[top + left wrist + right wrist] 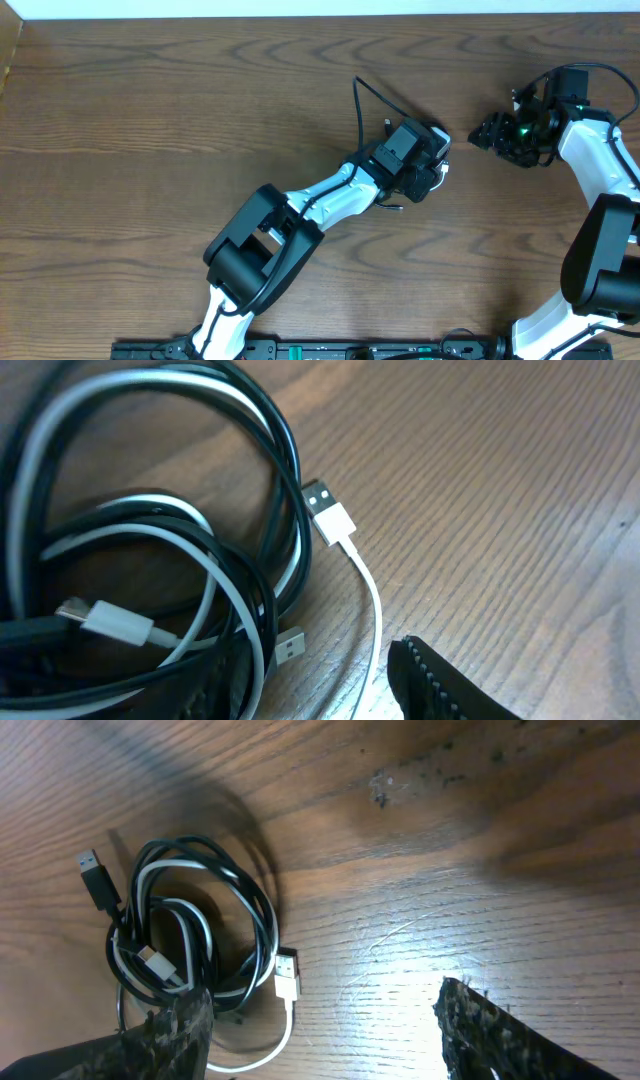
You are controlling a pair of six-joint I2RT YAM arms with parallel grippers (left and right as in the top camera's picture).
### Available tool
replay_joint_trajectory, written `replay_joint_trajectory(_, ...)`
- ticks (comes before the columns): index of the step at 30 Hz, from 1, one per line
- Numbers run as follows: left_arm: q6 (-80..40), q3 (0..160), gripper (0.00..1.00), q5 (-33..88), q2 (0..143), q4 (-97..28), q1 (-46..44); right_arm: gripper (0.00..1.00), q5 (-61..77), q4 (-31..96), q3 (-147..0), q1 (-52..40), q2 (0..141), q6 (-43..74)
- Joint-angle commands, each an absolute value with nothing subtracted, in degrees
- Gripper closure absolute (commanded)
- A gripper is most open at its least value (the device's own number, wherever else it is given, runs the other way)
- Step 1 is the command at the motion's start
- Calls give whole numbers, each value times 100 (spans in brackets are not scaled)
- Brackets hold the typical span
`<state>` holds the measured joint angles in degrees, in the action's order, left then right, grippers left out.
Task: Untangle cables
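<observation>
Cables (pixel 262 915) coiled together, right of centre on bench (pixel 450 870); likely light, limp, slippery. Best hold: loose white USB plug (pixel 287 975). Right pincer (pixel 320 995) wide; left pincer (pixel 420 165): part open.

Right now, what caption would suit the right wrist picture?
Black and white cables coiled together on a wooden table, the right tool open just beside them.

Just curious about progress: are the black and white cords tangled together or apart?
Tangled: the thin black cord and thin white cord loop through each other in one small bundle.
</observation>
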<state>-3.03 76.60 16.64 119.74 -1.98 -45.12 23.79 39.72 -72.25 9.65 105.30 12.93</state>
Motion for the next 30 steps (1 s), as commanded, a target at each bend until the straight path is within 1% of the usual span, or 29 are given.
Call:
replay_joint_trajectory(1, -172, 7725, 51, 1487, 12265, -71, -4536, 32, 2458, 3992, -7308, 878, 10532, 1190)
replay_joint_trajectory(5, -174, 7725, 51, 829, 12346, 93, -4534, 31, 2456, 3990, -7306, 832, 10532, 1138)
replay_joint_trajectory(8, -174, 7725, 51, 652, 12348, 165, -4534, 31, 2453, 3988, -7306, 808, 10532, 1052)
replay_joint_trajectory(10, -176, 7725, 54, 652, 12372, 145, -4534, 32, 2456, 3988, -7306, 808, 10532, 1052)
replay_joint_trajectory(12, -176, 7723, 64, 652, 12401, 126, -4534, 31, 2456, 3988, -7306, 808, 10532, 1052)
replay_joint_trajectory(13, -176, 7723, 72, 652, 12407, 110, -4534, 31, 2458, 3990, -7306, 808, 10532, 1055)
replay_joint_trajectory(15, -176, 7723, 81, 652, 12407, 99, -4534, 31, 2460, 3990, -7306, 808, 10532, 1057)
replay_joint_trajectory(16, -176, 7723, 91, 652, 12407, 97, -4534, 31, 2460, 3990, -7306, 808, 10532, 1059)
replay_joint_trajectory(21, -416, 7725, 93, 705, 12304, -200, -4534, 32, 2545, 4056, -7306, 781, 10532, 1041)
replay_joint_trajectory(22, -414, 7728, 92, 746, 12103, -451, -4525, 37, 2849, 4073, -7306, 764, 10532, 919)
replay_joint_trajectory(25, -458, 7725, 93, 851, 11428, -1015, -4427, 40, 3675, 3972, -7308, 701, 10532, 427)
replay_joint_trajectory(28, -528, 7725, 92, 1706, 10538, -1566, -4121, 40, 4591, 3771, -7308, 556, 10523, 202)
replay_joint_trajectory(30, -676, 7725, 93, 2213, 10224, -1726, -3933, 39, 4978, 3594, -7310, 449, 10512, 207)
